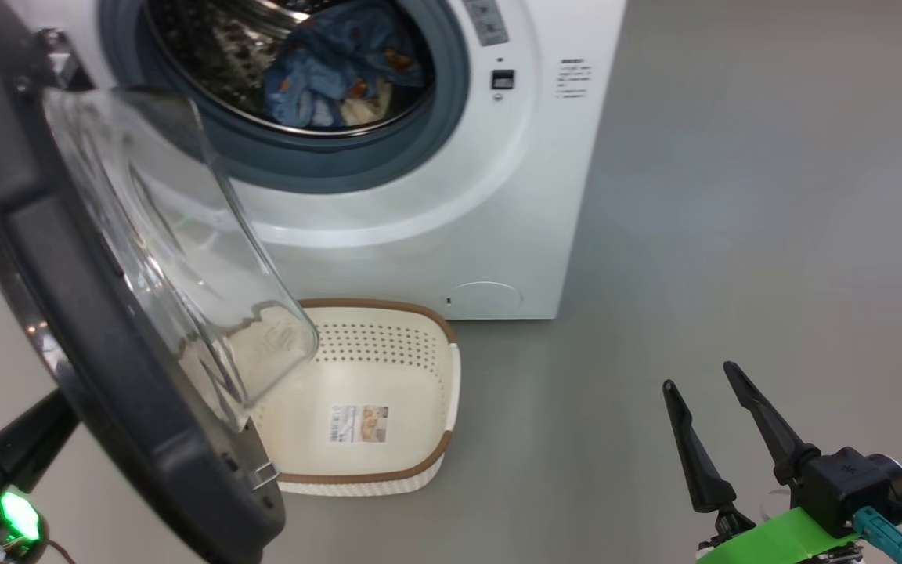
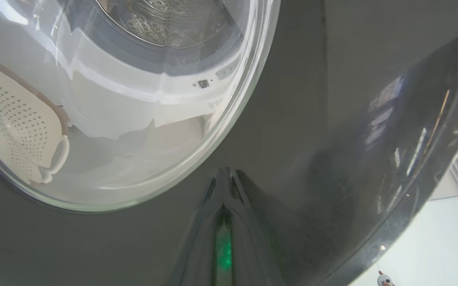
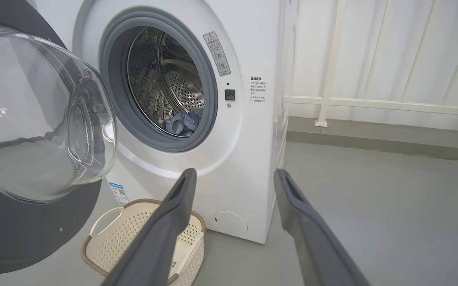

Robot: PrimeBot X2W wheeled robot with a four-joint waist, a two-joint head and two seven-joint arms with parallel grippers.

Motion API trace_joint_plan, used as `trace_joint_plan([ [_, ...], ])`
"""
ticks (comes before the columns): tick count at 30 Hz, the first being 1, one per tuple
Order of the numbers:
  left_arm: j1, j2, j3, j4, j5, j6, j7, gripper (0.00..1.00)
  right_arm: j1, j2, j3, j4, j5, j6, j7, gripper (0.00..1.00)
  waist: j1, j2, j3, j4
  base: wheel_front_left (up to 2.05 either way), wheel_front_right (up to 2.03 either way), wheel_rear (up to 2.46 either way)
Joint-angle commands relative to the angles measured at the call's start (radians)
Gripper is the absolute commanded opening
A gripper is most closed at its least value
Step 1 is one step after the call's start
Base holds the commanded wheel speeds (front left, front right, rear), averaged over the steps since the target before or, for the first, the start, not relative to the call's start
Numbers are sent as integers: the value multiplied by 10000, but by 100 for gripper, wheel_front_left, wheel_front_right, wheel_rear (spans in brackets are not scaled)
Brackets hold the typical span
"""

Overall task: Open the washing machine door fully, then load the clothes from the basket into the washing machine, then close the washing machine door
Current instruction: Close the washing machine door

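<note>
Washing machine door (image 1: 52, 258) ajar, dome clear. Clothes (image 1: 341, 70) in drum (image 1: 208, 47); basket (image 1: 388, 345) holds 1 label (image 1: 358, 423). Left gripper (image 2: 223, 178) closed, right gripper (image 1: 698, 376) wide.

clothes (image 1: 341, 78): blue, orange prints | basket (image 1: 388, 352): cream, perforated, brown rim

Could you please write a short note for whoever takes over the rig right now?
Left gripper: shut, holding nothing, tips at the glossy black outer rim of the door.
Right gripper: open, empty, low on the right, apart from everything.
Door: open, its glass dome hanging over the basket.
Clothes: inside the drum of the washing machine.
Basket: empty, on the floor in front of the machine.
Done: door opened, clothes loaded.
Left: close the door.
</note>
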Motion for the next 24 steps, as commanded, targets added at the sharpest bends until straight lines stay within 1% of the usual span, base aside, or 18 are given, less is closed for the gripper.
trace_joint_plan([
  [1,-569,271,294,-310,61,45,59,0,-54,6,263,-218,-38,16,-115,100,0,0,-81,-382,0,0,0],
  [4,-657,130,164,-387,113,156,-21,0,-75,47,295,-187,-46,16,-148,100,0,0,-75,-749,0,0,0],
  [10,-971,-104,-32,-232,189,200,-120,0,-111,101,277,-112,-22,16,-212,100,0,0,-2,-1473,0,0,0],
  [16,-1665,-497,-502,205,393,254,-237,0,-148,134,189,-64,-2,16,-253,100,0,0,107,-1855,0,0,0],
  [20,-2345,-876,-835,857,519,139,-321,0,-249,141,174,-45,-7,16,-280,100,0,0,187,-1999,0,0,0],
  [21,-2686,-1085,-947,1194,561,48,-394,0,-299,145,170,-40,-9,16,-290,100,0,0,226,-2055,0,0,0],
  [24,-3164,-1284,-1081,1748,667,-98,-463,0,-375,151,181,-11,-7,16,-312,100,0,0,308,-2148,0,0,0],
])
